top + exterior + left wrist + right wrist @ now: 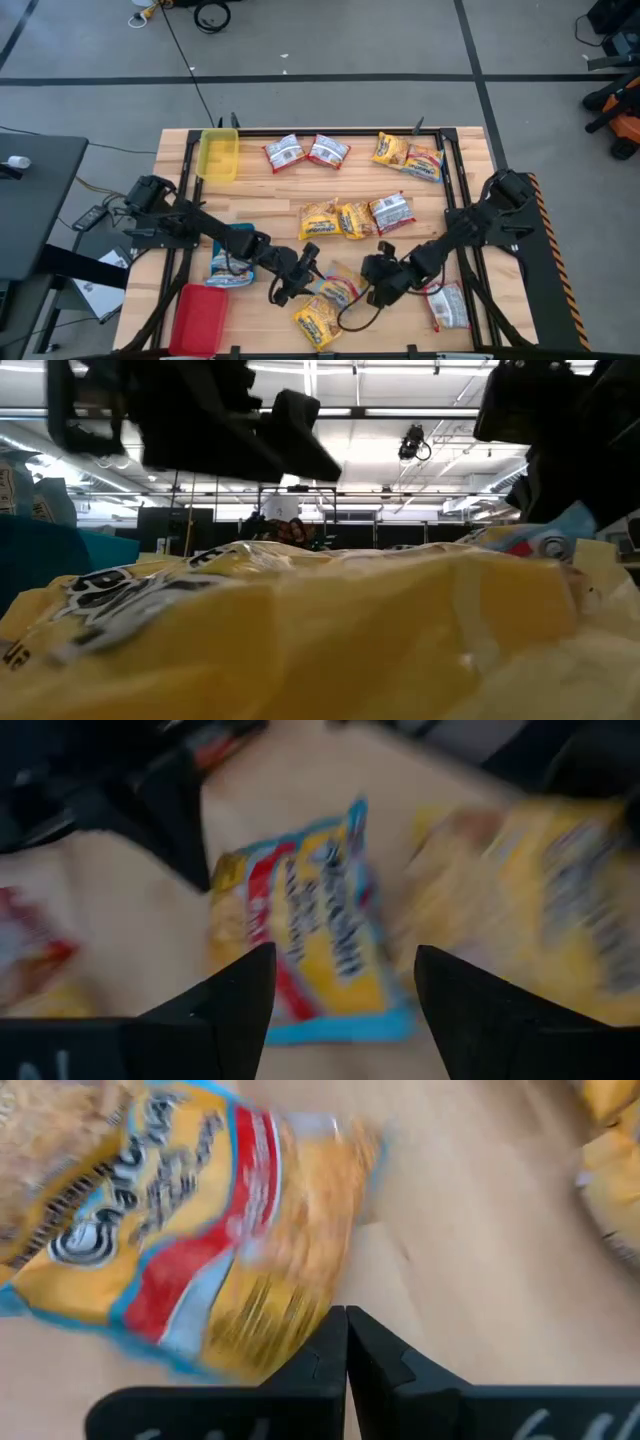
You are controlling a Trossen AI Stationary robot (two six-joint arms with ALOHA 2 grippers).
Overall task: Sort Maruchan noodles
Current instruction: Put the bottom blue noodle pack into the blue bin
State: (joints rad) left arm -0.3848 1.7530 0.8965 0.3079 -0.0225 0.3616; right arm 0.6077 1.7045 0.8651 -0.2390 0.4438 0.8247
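Barely started, judging by the spread: most Maruchan noodles lie loose on the worktop [470, 335] and not in trays. At the far edge sit two red-and-white packets [305, 152] side by side, and to their right two yellow-orange packets [408, 156] overlapping. Mid-worktop a row of three [355, 217]: two yellow, one red-and-white, touching. One red-and-white packet [447, 305] lies near the right front, a yellow packet [317, 322] at the front edge. The yellow tray [219, 155] at far left looks empty, the red tray [199, 318] at front left also shows nothing inside. A blue-edged packet or tray [229, 268] sits under the left arm; cannot tell which, or what it holds. Both claws meet near the front centre over a yellow packet with blue border [340, 290]. Left claw [296, 272] stands wide apart, nothing between its fingers [232, 1010]; in its wrist view the packet [305, 925] lies flat on the wood just ahead. Right claw [382, 282] is fully closed, fingertips [345, 1342] pressed together at the edge of that packet [180, 1230]; no plastic visibly pinched, so I judge it empty. Low view is blocked by a yellow packet [300, 630] up close. Judgement: sorting by colour almost all left, roughly ten packets to go.
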